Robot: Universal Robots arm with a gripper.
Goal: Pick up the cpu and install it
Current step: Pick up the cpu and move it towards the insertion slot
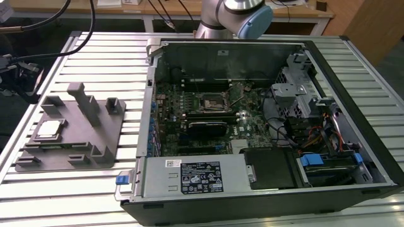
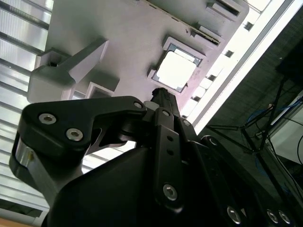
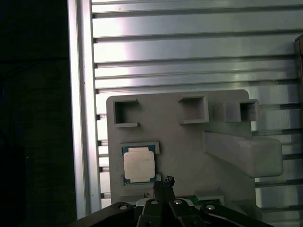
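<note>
First wrist view: fingers [image 3: 164, 187] are hovering together, empty, beside cpu [image 3: 139, 164] in grey fixture [image 3: 180, 142]; descending closed risks scraping it.

black label [image 1: 202, 177] on power supply [image 1: 156, 183], print too small, nothing legible

light: bright overhead | glare: cpu [image 2: 176, 71], table slats [image 3: 189, 42] | dark beyond them

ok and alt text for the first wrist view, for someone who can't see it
A cpu with a silver top sits in a square recess of a grey fixture block, with the gripper close beside it. The block rests on a slatted metal table.
</note>
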